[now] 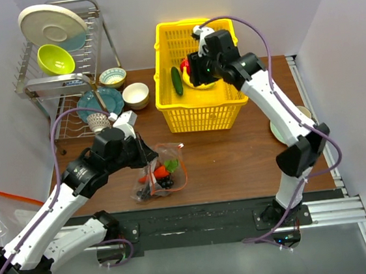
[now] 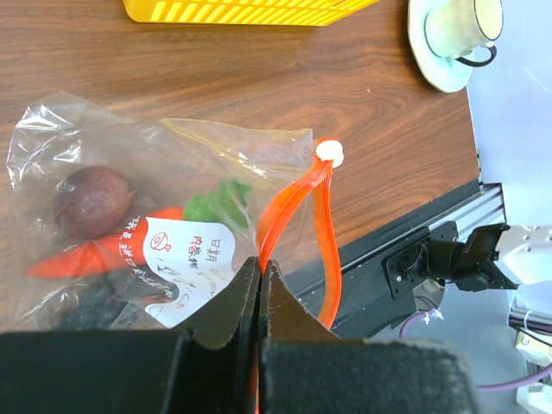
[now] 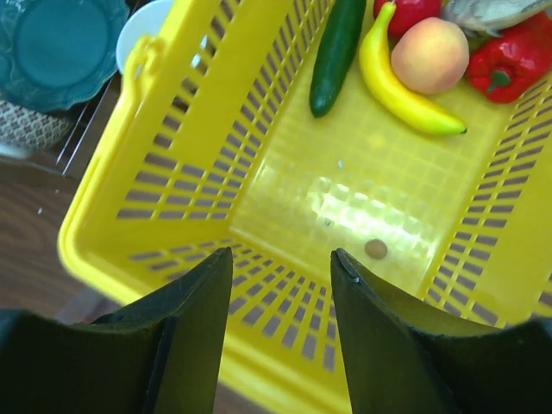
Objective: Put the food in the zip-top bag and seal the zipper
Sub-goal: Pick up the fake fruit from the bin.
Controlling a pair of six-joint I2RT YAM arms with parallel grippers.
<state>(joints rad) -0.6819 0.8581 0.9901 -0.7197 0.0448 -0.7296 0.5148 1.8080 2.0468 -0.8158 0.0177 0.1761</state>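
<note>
The zip-top bag (image 1: 163,174) lies on the table in front of the left arm, its mouth gaping. Inside the zip-top bag (image 2: 129,155) are a dark round fruit (image 2: 90,200), an orange-red piece (image 2: 86,257), a green leaf and dark grapes (image 2: 95,304). My left gripper (image 2: 260,264) is shut on the orange zipper (image 2: 325,241) near its white end piece (image 2: 329,153). My right gripper (image 3: 283,255) hangs open and empty over the yellow basket (image 3: 181,112). At the basket's far end lie a cucumber (image 3: 335,50), banana (image 3: 398,78), peach (image 3: 429,54), red pepper (image 3: 509,62) and a grey piece.
A dish rack (image 1: 64,64) with plates and a green bowl stands back left, with small bowls (image 1: 135,95) and a teal plate (image 1: 99,103) beside it. A cup on a saucer (image 2: 450,36) sits at the right edge. Another flat clear bag (image 1: 7,208) lies off the table, left.
</note>
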